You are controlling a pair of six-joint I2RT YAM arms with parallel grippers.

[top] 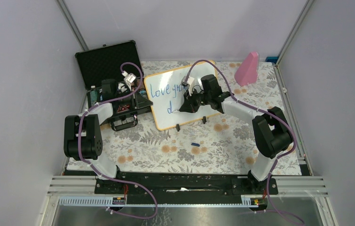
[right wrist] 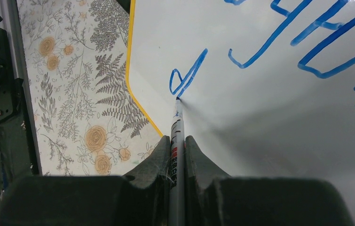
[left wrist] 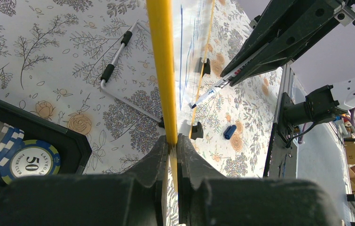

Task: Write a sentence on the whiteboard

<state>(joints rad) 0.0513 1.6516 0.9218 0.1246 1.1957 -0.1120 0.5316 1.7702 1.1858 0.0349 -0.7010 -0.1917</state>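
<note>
One whiteboard [top: 163,112], rim pinched in left end effector [left wrist: 171,149], marker [right wrist: 177,123] tip touching.

**Pale Panelled Enclosure, Floral-Covered Table**

The work area is closed in on three sides by plain, pale grey walls [top: 15,70]. The back wall [top: 189,23] is joined to the side ones by slanted aluminium posts [top: 74,27]. The table is covered with a cloth [top: 222,141] printed with grey ferns and orange flowers. Its near edge is bounded by aluminium rails [top: 307,184], below which a dull metal surface [top: 203,214] is seen. Soft, even light is cast throughout, and only faint shadows are thrown.
</note>
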